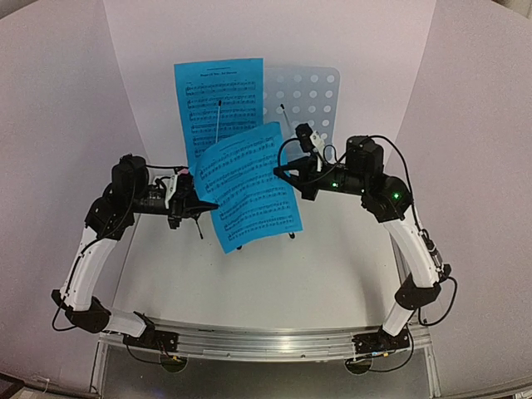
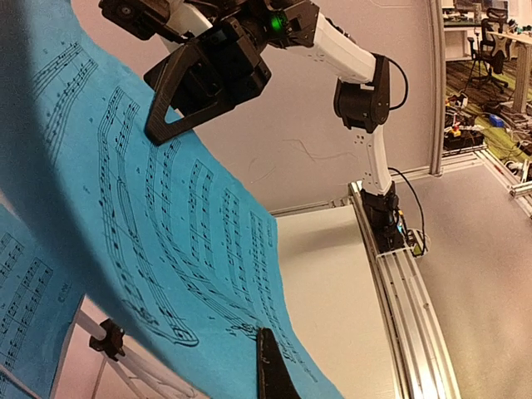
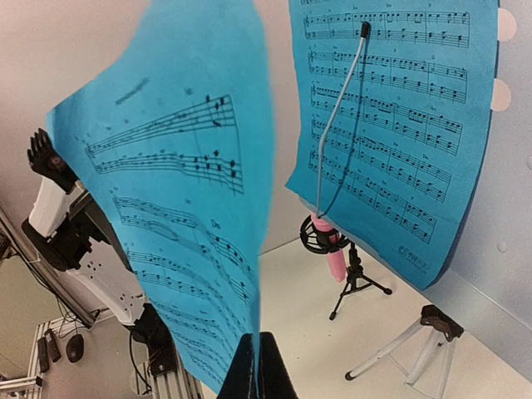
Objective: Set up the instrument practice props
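Note:
A pale perforated music stand desk stands at the back of the table. One blue music sheet rests on its left half behind a wire retainer. The second blue sheet hangs tilted in the air in front of the stand, between both grippers. My left gripper is shut on its lower left edge; one finger lies over the paper. My right gripper is shut on its right edge, which is pinched thin between my fingers. Silver tripod legs show below the desk.
A pink microphone on a small black tripod stands on the white table under the stand's sheet. A second wire retainer sticks up over the bare right half of the desk. White curved backdrop walls surround the table.

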Robot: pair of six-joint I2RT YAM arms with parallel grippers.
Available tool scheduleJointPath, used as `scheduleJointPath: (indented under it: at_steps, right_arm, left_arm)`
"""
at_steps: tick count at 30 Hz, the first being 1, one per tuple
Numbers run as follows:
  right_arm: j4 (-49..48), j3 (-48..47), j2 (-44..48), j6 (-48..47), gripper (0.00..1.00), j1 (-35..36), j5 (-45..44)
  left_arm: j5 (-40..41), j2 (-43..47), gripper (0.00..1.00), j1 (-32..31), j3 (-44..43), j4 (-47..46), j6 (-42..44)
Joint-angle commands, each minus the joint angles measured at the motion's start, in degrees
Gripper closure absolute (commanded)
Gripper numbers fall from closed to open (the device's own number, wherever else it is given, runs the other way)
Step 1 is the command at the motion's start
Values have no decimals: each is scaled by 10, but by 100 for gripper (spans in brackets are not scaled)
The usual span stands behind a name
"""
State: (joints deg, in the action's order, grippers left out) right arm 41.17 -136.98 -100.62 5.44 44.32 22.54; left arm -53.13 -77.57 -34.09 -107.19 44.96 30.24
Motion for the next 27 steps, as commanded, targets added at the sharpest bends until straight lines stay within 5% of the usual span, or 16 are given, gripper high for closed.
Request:
scheduleJointPath:
  at_steps: [1,5,9,20,27]
  right_arm:
    - [-25,-34,-5,24,100,-9,47]
    - [-66,-50,-9,76,100,-24,77]
    - [-126,-45,-6,124,100,-36,104]
    - [-201,-36,-8,203,100,-59,124]
    - [-210,-37,-16,234,100,-72,128]
  left_arm:
    - [21,7,94,0,-2,-68,-63]
    - [35,17,69,0,33,-149,-127]
    - [48,16,61,0,48,-210,-166]
    - [68,-20,64,0,32,-342,-266]
    - [84,-50,94,-1,-6,-330,-311]
